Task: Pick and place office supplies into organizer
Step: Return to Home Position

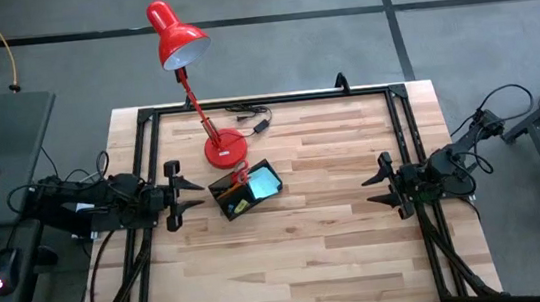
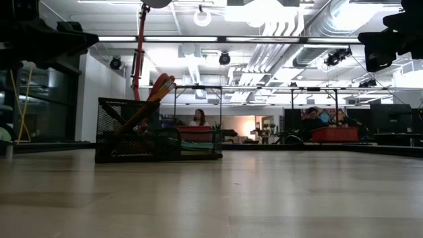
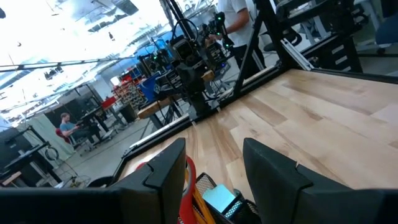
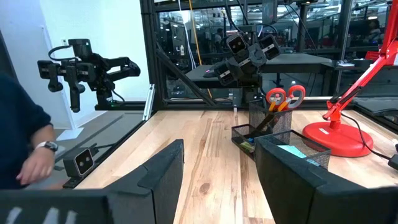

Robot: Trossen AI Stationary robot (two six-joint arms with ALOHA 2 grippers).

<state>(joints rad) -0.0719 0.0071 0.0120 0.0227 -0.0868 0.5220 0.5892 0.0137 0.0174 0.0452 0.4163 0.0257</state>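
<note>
Table [image 1: 341, 254]: light wood boards in a black frame; no loose supply visible on it in high view.
Left gripper [image 1: 192, 195]: at table's left edge, aimed in at the organizer [image 1: 218, 202], near its corner but apart. Fingers part open, nothing btwn them; left wrist view agrees.
Lamp [image 1: 225, 152]: red, base just behind the organizer; touching or not, can't tell. Not a task item.
Organizer: black mesh, left of table centre, set askew to the edges. Tall cup part + lower tray part.
Scissors [image 4: 286, 96]: red handles up, blades down in the cup, leaning. Stiff, some weight; if moved, pinch the shank below the rings, not across a ring.
Pencils [image 4: 273, 112]: orange, leaning in same cup. Light, stiff, round, prob. roll and slip; grip mid-shaft, across the length.
Teal pad [image 1: 264, 183]: flat in tray part. Light paper stack, soft edges, sheets may fan; take by two opposite sides, low down.
Yellow piece [image 1: 239, 207]: in organizer's near end; too small to name.
Organizer handling: looks light; mesh stiff but prob. slides or tips w/ a sideways knock, esp. w/ scissors top-heavy in cup. Hold by a wall, near a corner.
Right gripper [image 1: 373, 188]: at table's right side, well apart from organizer, facing it. Fingers part open, empty; right wrist view agrees.
Stage: judged done or nearly so; both arms parked at the sides.
</note>
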